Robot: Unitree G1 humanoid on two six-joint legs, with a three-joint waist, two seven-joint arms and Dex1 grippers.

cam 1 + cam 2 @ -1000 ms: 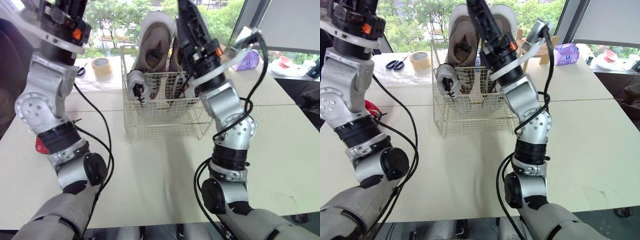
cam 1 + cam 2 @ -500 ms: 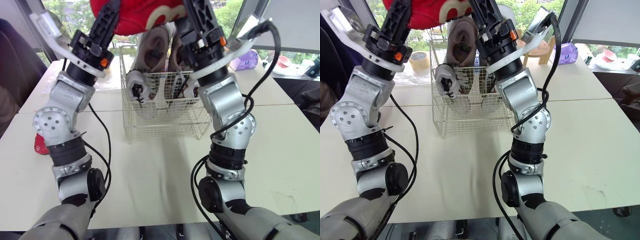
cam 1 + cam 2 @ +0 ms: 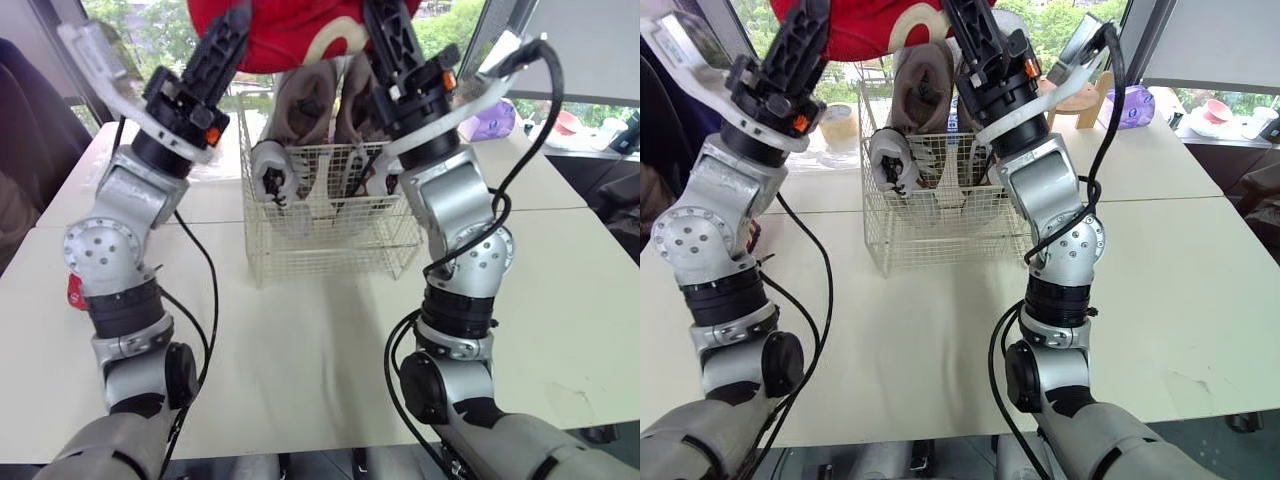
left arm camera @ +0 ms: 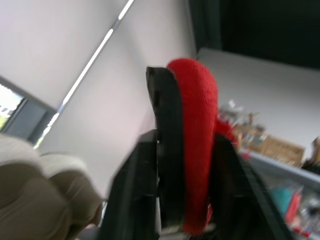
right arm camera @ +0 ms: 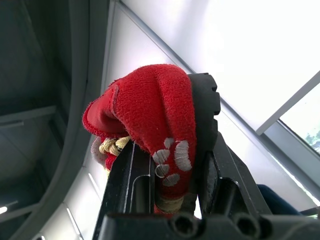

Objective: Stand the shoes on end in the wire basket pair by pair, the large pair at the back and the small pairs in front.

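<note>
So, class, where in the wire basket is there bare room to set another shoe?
The front strip of the wire basket, between its front wall and the small white shoe, looks bare. The back is crowded with the large beige shoes.

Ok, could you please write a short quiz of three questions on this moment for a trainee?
1. True or false: the left gripper and right gripper both clamp red footwear.
2. What stands at the back of the wire basket? A) beige pair B) tape roll C) nothing
3. The small white shoe stands on the robot's ____ side of the basket.
Key: 1 true; 2 A; 3 left.
</note>
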